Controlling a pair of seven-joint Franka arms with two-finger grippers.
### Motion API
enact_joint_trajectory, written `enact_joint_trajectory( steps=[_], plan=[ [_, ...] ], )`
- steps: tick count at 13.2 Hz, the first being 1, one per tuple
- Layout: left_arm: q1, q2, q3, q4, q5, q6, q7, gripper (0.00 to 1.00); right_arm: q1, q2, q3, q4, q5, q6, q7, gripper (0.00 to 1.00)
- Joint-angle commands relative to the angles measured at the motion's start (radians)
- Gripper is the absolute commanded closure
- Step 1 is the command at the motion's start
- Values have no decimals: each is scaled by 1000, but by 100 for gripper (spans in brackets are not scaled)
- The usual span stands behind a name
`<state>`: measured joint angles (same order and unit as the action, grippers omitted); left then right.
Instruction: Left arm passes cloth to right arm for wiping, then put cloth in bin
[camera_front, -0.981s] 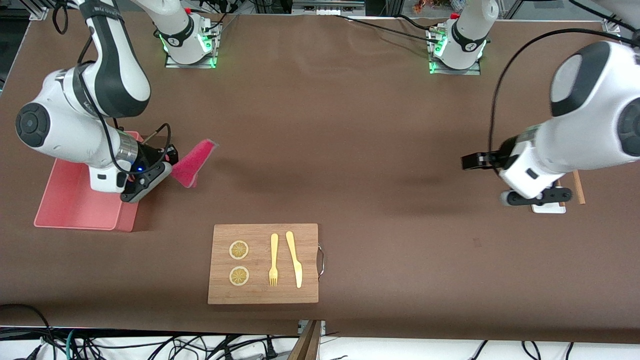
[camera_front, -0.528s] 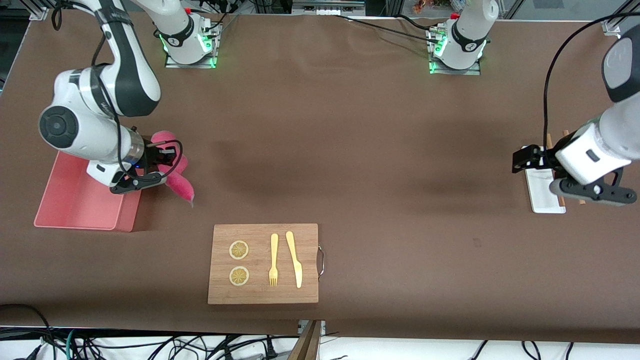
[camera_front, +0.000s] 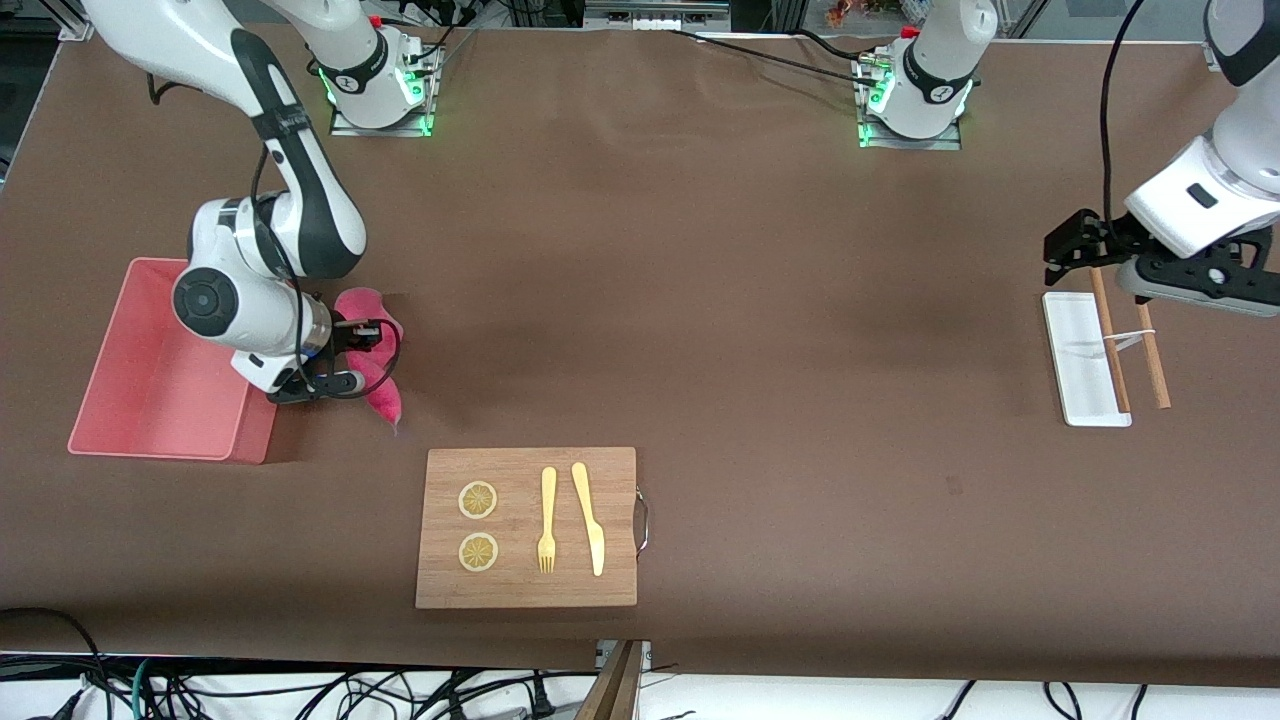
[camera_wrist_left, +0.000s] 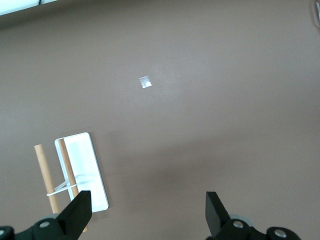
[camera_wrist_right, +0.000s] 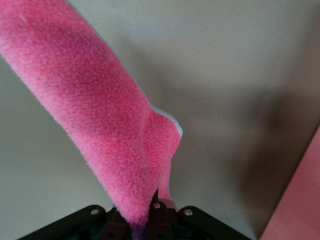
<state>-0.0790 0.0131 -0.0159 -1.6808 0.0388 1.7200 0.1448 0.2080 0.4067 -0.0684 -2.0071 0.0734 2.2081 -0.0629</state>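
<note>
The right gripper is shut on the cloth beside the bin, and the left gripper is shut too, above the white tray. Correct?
Not quite: the left gripper is open, its fingers standing wide apart in the left wrist view. The rest holds: the right gripper is shut on the cloth beside the bin, and the left one is above the white tray.

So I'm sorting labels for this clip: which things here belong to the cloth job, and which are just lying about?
Part of the job:
- cloth, held in the shut right pincer beside the bin
- bin, nothing in it
- left pincer, open, waiting above the white tray

Lying about:
- cutting board with two lemon slices, fork, knife
- white tray
- two wooden sticks
</note>
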Motion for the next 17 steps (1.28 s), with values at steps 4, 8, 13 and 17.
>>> enact_joint_trajectory(
  steps=[4,8,13,17],
  plan=[
    [-88,34,93,41,15,-37,18,0,-12,52,13,1,6,22,84,100],
    [-90,34,93,41,15,-37,16,0,17,92,65,11,161,53,181,100],
    [-90,34,93,39,15,-39,18,0,97,127,131,77,198,55,464,100],
    [-90,34,93,39,15,-40,19,0,183,173,165,178,267,55,636,100]
  ],
)
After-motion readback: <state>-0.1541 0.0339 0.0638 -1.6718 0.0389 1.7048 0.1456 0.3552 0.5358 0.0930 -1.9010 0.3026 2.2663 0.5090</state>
